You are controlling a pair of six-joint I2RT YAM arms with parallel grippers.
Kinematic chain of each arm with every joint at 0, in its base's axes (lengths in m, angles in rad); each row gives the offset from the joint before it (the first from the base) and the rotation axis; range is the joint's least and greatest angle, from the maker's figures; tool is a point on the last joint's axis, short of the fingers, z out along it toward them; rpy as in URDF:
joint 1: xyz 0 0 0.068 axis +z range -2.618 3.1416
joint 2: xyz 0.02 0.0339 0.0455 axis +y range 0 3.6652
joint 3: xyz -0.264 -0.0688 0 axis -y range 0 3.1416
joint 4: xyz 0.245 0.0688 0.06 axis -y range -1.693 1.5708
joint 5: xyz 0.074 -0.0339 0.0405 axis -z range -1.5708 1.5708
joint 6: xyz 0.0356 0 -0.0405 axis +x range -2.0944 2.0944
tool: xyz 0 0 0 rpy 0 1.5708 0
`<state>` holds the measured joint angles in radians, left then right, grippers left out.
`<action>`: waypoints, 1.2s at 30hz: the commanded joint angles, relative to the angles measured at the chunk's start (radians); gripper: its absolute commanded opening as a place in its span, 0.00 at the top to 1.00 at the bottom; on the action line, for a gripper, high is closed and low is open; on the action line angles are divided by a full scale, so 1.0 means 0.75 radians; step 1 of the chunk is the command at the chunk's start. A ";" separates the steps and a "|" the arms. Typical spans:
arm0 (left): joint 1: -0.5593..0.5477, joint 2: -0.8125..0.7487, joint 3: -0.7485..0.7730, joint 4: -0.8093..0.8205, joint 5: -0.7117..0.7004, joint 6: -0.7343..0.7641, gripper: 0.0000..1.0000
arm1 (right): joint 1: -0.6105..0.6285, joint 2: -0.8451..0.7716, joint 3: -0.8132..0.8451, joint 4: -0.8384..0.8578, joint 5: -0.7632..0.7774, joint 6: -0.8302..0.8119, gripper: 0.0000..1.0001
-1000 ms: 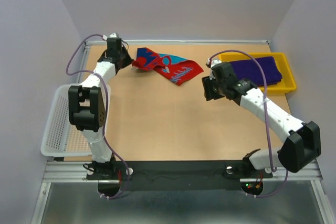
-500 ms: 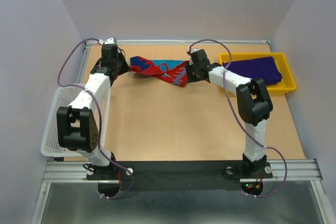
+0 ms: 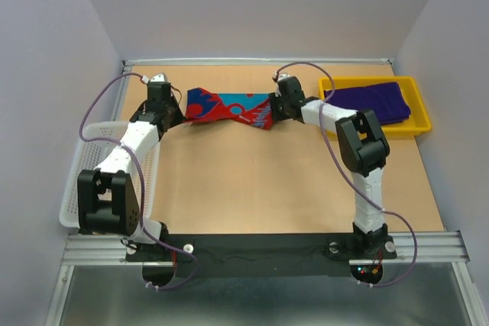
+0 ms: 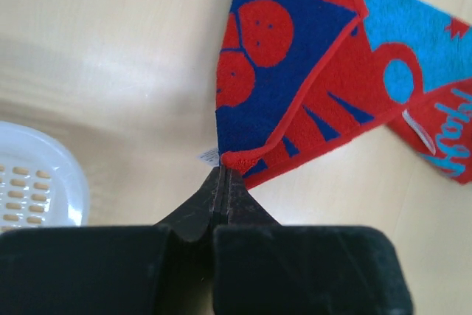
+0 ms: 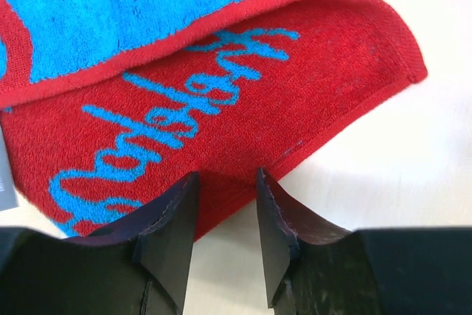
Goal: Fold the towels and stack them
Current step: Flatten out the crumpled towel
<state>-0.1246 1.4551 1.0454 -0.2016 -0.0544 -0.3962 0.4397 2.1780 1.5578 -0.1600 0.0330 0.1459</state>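
Top external: the red towel lies stretched on the worktop, left of the yellow tray. The left hand pinches its near left corner. The right hand, fingers spread, straddles its tray-side edge.

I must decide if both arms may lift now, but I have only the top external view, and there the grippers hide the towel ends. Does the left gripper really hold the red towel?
Observer: Yes. In the left wrist view the left gripper is shut on a red hemmed corner of the red towel, next to a small white label.
Operator: And the right one, is it closed too?
Observer: No. The right gripper is open: its jaws stand apart, and the towel's red edge shows between them, not clamped.
Operator: Is the towel flat at that end?
Observer: No, it is doubled there. A light-blue layer lies over the red layer that carries the blue script.
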 commanded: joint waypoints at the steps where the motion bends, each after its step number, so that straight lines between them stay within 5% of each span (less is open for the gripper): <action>1: 0.000 -0.118 -0.001 -0.005 -0.107 0.054 1.00 | 0.003 -0.147 -0.307 -0.104 -0.017 0.061 0.57; 11: 0.004 -0.095 -0.021 0.013 -0.106 0.113 1.00 | 0.058 -0.725 -0.854 -0.318 -0.281 0.123 0.57; 16: 0.004 -0.089 -0.044 0.040 -0.101 0.150 1.00 | 0.058 -0.951 -0.840 -0.419 -0.059 0.088 0.47; 21: 0.004 -0.095 -0.056 0.054 -0.091 0.154 1.00 | 0.034 -0.882 -0.740 -0.427 0.189 0.082 0.41; 28: 0.004 -0.104 -0.062 0.072 -0.065 0.152 1.00 | 0.034 -0.877 -0.774 -0.427 -0.105 -0.049 0.37; 36: 0.004 -0.095 -0.056 0.070 -0.054 0.154 1.00 | 0.036 -0.937 -0.823 -0.433 -0.075 -0.184 0.32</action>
<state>-0.1226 1.3930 1.0027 -0.1753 -0.1013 -0.2962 0.4644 1.5036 0.9463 -0.4881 -0.0151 0.0727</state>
